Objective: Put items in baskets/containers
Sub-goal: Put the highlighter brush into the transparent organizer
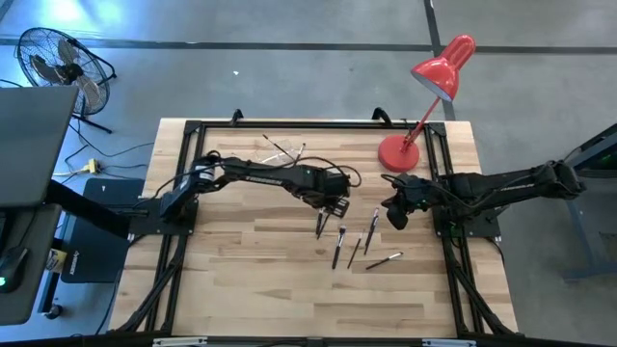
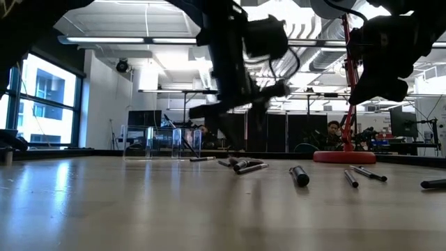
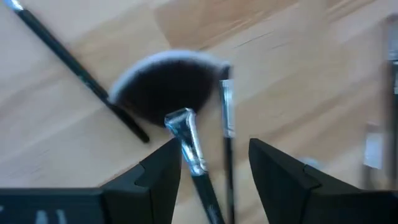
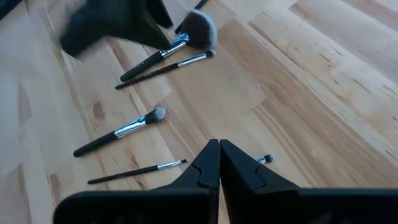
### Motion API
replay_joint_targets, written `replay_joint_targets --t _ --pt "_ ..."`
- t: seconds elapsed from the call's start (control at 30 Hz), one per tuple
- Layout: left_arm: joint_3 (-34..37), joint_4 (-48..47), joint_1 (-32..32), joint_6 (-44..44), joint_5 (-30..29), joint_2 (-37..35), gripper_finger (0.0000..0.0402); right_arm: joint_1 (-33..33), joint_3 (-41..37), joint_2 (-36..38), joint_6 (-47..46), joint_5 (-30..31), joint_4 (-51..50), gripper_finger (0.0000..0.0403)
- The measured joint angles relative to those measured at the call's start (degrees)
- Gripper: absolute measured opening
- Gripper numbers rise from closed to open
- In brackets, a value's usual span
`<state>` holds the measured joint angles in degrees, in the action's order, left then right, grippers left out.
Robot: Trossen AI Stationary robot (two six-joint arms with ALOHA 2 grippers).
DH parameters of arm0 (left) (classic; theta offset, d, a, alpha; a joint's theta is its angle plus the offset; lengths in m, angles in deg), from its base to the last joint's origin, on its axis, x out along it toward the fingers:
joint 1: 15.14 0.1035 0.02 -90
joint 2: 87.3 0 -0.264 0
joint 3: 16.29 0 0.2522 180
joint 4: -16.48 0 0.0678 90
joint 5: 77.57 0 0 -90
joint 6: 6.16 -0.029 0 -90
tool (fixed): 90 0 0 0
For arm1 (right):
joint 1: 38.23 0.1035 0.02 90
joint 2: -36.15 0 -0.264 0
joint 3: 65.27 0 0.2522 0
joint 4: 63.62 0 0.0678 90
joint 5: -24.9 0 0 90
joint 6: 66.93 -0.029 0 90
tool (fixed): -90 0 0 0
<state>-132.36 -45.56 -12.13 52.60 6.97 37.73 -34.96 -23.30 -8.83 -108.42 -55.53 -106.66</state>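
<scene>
Right under the left gripper, the fan brush lies flat on the wooden table, its fluffy head spread and its silver ferrule running back between the two dark fingers. A thinner brush lies just beside it. The fingers stand wide apart on either side of the handles, gripping nothing, which suits a descent to pinch the fan brush's handle.

Seen from above, this gripper sits near the table's centre, with more loose brushes scattered at about five o'clock from it. Two further brushes are at eleven o'clock, near the far edge. A clear holder shows faintly in the low view, toward the far side.

At three o'clock the right gripper waits, fingers pressed together and empty. The red desk lamp stands at one o'clock.
</scene>
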Motion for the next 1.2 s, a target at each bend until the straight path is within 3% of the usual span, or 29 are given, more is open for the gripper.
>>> replay_joint_targets --t 1.0,1.2 --pt "-0.1 1.5 0.4 0.1 -2.6 2.6 0.0183 0.0 0.0 0.0 0.0 -0.1 0.4 0.0005" --pt "-0.1 1.5 0.3 0.9 0.4 4.2 0.0183 0.0 0.0 0.0 0.4 -0.1 0.4 0.0002"
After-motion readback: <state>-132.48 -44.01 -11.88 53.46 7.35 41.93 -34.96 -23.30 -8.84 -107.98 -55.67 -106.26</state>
